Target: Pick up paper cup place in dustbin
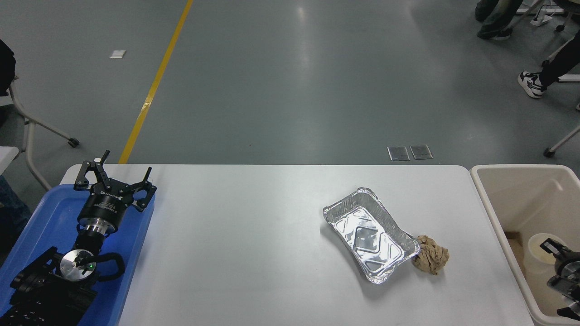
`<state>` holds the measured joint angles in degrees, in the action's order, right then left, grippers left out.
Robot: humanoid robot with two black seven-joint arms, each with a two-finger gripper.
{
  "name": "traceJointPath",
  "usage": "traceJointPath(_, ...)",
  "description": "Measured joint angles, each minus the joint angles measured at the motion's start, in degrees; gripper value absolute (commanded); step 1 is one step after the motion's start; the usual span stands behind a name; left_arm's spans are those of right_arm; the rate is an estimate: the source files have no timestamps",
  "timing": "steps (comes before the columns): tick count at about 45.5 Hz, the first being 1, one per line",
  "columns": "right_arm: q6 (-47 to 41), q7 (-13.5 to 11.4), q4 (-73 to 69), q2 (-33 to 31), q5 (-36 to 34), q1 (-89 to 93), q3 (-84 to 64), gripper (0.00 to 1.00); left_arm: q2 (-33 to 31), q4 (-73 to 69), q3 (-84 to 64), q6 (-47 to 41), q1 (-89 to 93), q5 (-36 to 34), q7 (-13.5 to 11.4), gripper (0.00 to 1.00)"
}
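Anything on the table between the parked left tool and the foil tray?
No. In the head view, only bare white table lies between the left tool, parked over the blue tray, and the foil tray.

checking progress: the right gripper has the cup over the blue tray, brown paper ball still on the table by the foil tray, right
Not quite. The head view shows the right gripper with the cup over the dustbin, not the blue tray, which lies under the parked left gripper. The brown paper ball is on the table beside the foil tray.
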<state>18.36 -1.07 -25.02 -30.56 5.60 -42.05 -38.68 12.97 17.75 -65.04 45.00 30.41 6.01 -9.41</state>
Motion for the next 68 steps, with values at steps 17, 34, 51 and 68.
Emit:
traceJointPath(17,-6.1,-0.2,-23.2,-9.1,12.4,-25.7,-14.9,1.0,0.0,0.0,0.1,0.0,0.1,0.0,0.1,0.99)
traceJointPath(34,-23.4,-0.1,-52.1,-5.2,13.4,-62.3,-33.0,1.0,0.0,0.0,0.2,0.0,0.1,0.0,0.2,0.99)
traceJointPath(51,-43.0,0.1,-63.8,6.5,9.9,-79.7,-36.5,1.0,0.0,0.0,0.2,0.0,0.1,0.0,0.1,0.99)
traceJointPath(68,-52.2,0.2,-67.2,13.9,0.7,-86.6,-34.5,1.0,0.0,0.0,0.0,0.0,0.0,0.0,0.0,0.99)
